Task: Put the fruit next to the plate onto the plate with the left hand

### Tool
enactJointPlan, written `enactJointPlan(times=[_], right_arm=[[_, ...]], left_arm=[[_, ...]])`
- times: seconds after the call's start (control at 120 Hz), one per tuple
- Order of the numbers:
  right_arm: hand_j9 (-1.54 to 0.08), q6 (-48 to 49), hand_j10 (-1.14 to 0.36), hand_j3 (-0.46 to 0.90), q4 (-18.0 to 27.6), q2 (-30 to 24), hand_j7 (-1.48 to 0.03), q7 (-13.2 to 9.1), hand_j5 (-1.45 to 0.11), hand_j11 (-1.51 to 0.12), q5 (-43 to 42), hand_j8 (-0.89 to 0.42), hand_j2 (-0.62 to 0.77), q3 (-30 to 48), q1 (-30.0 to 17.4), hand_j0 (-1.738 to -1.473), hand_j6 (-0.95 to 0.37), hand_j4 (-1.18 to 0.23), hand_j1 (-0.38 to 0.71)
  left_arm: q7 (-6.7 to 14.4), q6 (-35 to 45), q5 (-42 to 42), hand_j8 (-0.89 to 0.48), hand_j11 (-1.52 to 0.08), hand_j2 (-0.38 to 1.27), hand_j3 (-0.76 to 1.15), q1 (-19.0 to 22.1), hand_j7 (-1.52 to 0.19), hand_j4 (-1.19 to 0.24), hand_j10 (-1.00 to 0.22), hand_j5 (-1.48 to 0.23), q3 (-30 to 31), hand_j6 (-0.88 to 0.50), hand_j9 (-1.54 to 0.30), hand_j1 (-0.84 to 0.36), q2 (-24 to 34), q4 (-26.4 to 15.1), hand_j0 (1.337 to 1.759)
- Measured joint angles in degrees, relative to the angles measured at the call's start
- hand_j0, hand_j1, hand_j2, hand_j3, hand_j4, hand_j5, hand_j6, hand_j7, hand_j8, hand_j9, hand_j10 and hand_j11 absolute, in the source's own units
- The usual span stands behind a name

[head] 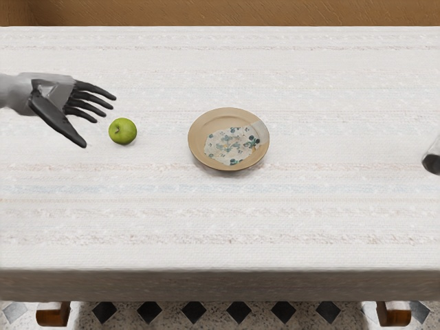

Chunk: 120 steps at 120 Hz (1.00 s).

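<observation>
Showing no legible text, label, brand, number or sign; displaying only a wordless blue-green floral pattern (232, 143) on the plate (200, 132).

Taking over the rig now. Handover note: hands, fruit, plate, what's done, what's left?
Left hand: open, fingers spread, just left of the green apple, not touching it.
Right arm: only a sliver at the right edge.
Apple: on the table, left of the plate, apart from it.
Done: nothing grasped.
Left: grasp, lift, place on plate.
</observation>
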Motion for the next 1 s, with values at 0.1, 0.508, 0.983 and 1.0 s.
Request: enactJointPlan(times=[0.1,0.508,0.983,1.0], right_arm=[[-0.04,-0.2,-0.03,0.0,-0.5,0.0,-0.04,0.0,-0.04,-0.04,0.1,-0.03,-0.01,0.0,-0.1,-1.658,-0.03,-0.03,-0.31],[-0.04,-0.4,-0.03,0.0,-1.8,0.0,-0.04,0.0,-0.04,-0.04,0.1,-0.03,-0.01,-0.2,-0.2,-1.658,-0.03,-0.03,-0.31],[-0.04,-0.4,-0.03,0.0,-1.8,0.0,-0.04,0.0,-0.04,-0.04,0.1,-0.03,-0.01,-0.2,-0.2,-1.658,-0.03,-0.03,-0.31],[-0.04,-0.4,-0.03,0.0,-1.8,0.0,-0.04,0.0,-0.04,-0.04,0.1,-0.03,-0.01,-0.2,-0.2,-1.658,-0.03,-0.03,-0.31]], left_arm=[[0.2,0.0,3.8,-0.25,-0.32,0.05,0.0,-0.1,-0.32,-0.25,-0.25,-0.32,-0.1,-0.25,-0.32,0.05,0.1,0.8,1.658],[2.5,30.8,21.4,-0.25,-0.32,0.05,0.0,-6.2,-0.32,-0.25,-0.25,-0.32,13.1,-0.25,-0.32,0.05,-12.2,1.0,1.658],[3.4,55.2,21.7,-0.27,-0.35,0.06,0.0,-6.4,-0.35,-0.27,-0.27,-0.35,31.8,-0.27,-0.35,0.03,-29.9,-1.4,1.658],[3.4,55.7,21.7,-0.27,-0.35,0.06,0.0,-6.1,-0.35,-0.27,-0.27,-0.35,32.0,-0.27,-0.35,0.03,-30.4,-1.1,1.658]])
